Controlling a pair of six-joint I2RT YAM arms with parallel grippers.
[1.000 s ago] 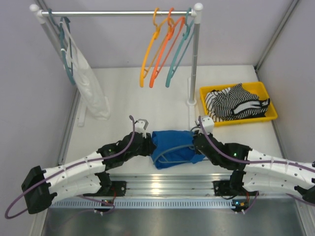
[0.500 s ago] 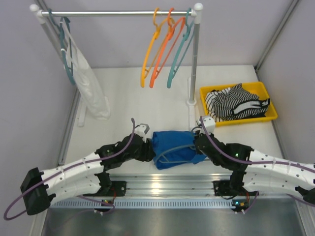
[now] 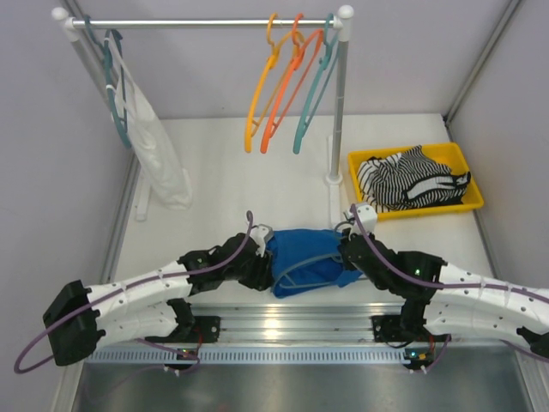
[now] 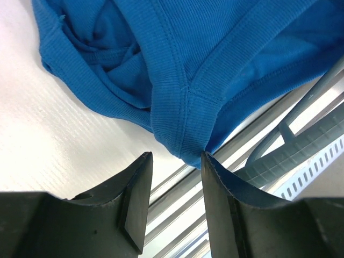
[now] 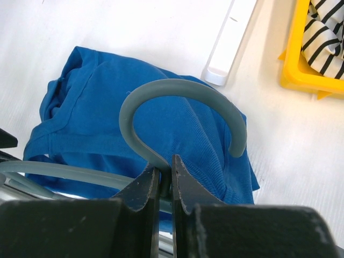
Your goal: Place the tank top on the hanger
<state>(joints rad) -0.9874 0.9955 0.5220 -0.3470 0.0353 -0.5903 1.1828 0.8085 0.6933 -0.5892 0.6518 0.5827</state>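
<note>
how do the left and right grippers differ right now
The left gripper is open and holds nothing, poised at the edge of the tank top; the right gripper is shut on the hanger just below its hook. The left is at the garment's left end, the right at its right end. Both are black and two-fingered.

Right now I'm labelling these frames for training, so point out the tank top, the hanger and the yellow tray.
tank top (image 5: 177,126): right wrist view, blue fabric inside the hook's curve.
hanger (image 5: 177,85): right wrist view, top of the hook's arc.
yellow tray (image 5: 294,65): right wrist view, its outer wall.
</note>
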